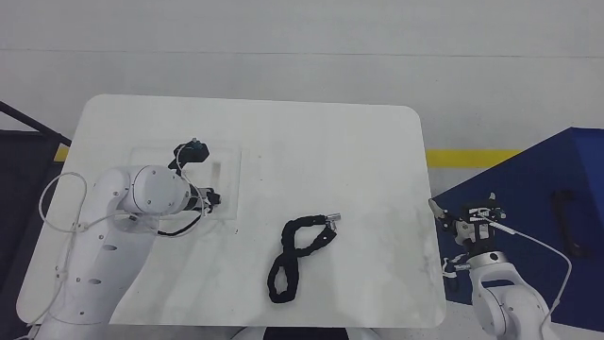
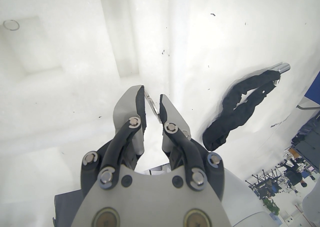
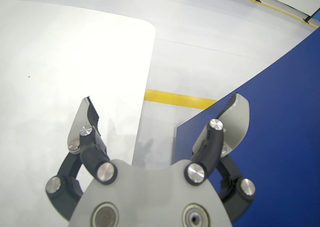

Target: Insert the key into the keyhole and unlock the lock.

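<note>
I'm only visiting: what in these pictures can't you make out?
- The keyhole: too small to find in the top view. In the left wrist view the silver cylinder end of the black fabric-sleeved chain lock points away from the camera.
- Shape of the small silver key: seen edge-on between the left gripper's black pads, left wrist view.

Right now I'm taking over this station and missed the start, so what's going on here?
The left gripper has a small metal key pinched between its fingers, above the white foam tray on the left side of the table. The black chain lock lies near the middle, untouched. The right gripper hangs open at the right edge, holding nothing. The key is not yet in the chain lock.
</note>
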Motion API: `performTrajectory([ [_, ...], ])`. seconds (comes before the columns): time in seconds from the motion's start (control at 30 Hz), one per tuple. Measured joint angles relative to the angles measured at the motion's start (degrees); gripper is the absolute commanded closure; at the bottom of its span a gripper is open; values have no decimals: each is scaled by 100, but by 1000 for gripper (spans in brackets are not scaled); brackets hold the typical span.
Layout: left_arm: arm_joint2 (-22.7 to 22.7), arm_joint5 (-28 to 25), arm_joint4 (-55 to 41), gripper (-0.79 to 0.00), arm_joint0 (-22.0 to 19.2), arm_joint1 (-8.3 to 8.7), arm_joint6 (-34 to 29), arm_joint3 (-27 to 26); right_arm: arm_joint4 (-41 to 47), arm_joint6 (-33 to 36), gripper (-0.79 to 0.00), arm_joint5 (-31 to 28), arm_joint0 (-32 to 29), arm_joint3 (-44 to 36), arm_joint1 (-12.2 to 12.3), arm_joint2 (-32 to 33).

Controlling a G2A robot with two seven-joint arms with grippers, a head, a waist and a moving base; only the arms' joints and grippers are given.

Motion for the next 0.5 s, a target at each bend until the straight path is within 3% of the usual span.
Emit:
performTrajectory([
  [0.17, -2, 14, 50, -46, 15, 13, 14, 21, 0, 0, -785, 0, 0, 0, 0, 0],
  [0.37, -9, 30, 47, -77, 9, 24, 30, 66, 0, 0, -785, 0, 0, 0, 0, 0],
  [0.5, -15, 37, 49, 0, 0, 30, 37, 100, 0, 0, -785, 0, 0, 0, 0, 0],
])
